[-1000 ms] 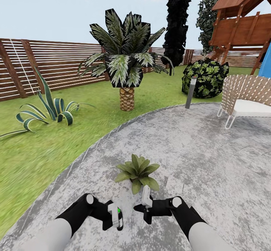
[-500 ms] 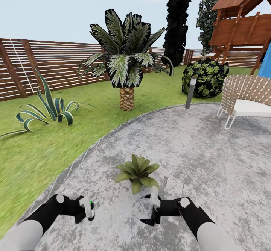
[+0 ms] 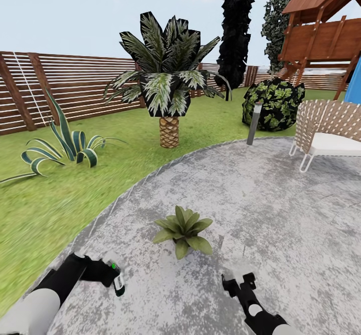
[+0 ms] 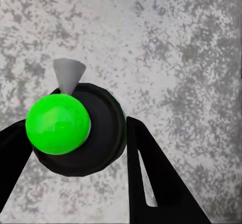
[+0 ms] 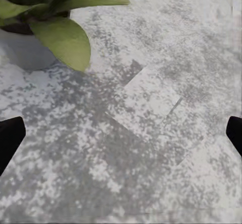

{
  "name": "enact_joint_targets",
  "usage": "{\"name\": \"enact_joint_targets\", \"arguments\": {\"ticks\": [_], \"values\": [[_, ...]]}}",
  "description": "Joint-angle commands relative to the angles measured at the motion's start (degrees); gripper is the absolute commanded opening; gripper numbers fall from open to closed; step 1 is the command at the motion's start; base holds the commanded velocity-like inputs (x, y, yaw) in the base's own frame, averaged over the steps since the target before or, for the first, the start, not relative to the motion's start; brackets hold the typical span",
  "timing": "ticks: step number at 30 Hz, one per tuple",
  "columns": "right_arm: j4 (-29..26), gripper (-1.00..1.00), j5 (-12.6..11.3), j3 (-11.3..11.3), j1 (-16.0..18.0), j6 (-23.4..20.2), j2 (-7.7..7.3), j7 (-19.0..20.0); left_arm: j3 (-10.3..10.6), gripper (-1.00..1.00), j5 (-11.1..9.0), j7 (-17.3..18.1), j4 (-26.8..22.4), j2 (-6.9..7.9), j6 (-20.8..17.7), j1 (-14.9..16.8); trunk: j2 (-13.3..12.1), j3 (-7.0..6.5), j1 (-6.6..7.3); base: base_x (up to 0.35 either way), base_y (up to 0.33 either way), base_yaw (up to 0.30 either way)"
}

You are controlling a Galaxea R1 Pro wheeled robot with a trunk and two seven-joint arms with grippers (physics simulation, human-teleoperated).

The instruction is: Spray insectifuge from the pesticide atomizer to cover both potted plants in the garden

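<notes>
Head view: one potted plant [image 3: 182,229] sits centre-low on the grey paving [image 3: 281,214]. One chair [image 3: 328,132] at right, a post light [image 3: 254,123] and shrub [image 3: 273,103] behind, a palm [image 3: 168,81] mid-frame. Your left gripper [image 3: 116,277], lower left, clamps the atomizer [image 3: 118,276]. Your right gripper [image 3: 235,281], lower right, holds nothing.

Left wrist: atomizer [image 4: 75,128] between two fingers [image 4: 156,178], end-on.

Right wrist: fingertips [image 5: 10,138] wide apart at the edges; plant [image 5: 50,17] upper left.
</notes>
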State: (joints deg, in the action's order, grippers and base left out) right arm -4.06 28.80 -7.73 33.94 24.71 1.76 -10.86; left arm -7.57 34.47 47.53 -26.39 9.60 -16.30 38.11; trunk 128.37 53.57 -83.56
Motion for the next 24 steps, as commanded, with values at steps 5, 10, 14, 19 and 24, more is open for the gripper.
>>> {"name": "enact_joint_targets", "arguments": {"ticks": [5, 10, 14, 19, 24], "values": [[0.43, 1.00, -14.37, -0.28, -1.28, 0.16, -2.98, -1.14, 0.10, -1.00, 0.06, 0.70, -0.09, 0.51, -14.22, 5.58, 0.02, 0.05, 0.01, 0.000, 0.000, 0.000], [0.15, 1.00, -16.77, -0.19, -1.76, 0.16, -6.74, -0.98, 1.79, -1.00, 0.11, 0.74, -0.05, -0.19, -26.06, 10.83, 0.02, 0.05, 0.01, 0.000, 0.000, 0.000], [0.38, 1.00, -16.85, -0.14, -2.07, 0.16, -7.45, -0.93, 3.03, -1.00, 0.02, 2.12, -0.05, -0.40, -30.41, 12.37, 0.02, 0.05, 0.01, 0.000, 0.000, 0.000], [0.86, 1.00, -17.24, -0.23, -4.97, 0.27, -7.82, -1.04, 20.77, -1.00, 0.27, 15.89, -0.14, 0.56, -33.26, 13.45, 0.02, 0.05, 0.01, 0.000, 0.000, 0.000], [0.87, 1.00, -17.37, -0.26, -7.50, 0.33, -7.50, -1.14, 24.90, -1.00, 1.25, 19.52, -0.10, 0.53, -35.95, 13.43, 0.02, 0.05, 0.01, 0.039, 0.000, 0.000]]}}
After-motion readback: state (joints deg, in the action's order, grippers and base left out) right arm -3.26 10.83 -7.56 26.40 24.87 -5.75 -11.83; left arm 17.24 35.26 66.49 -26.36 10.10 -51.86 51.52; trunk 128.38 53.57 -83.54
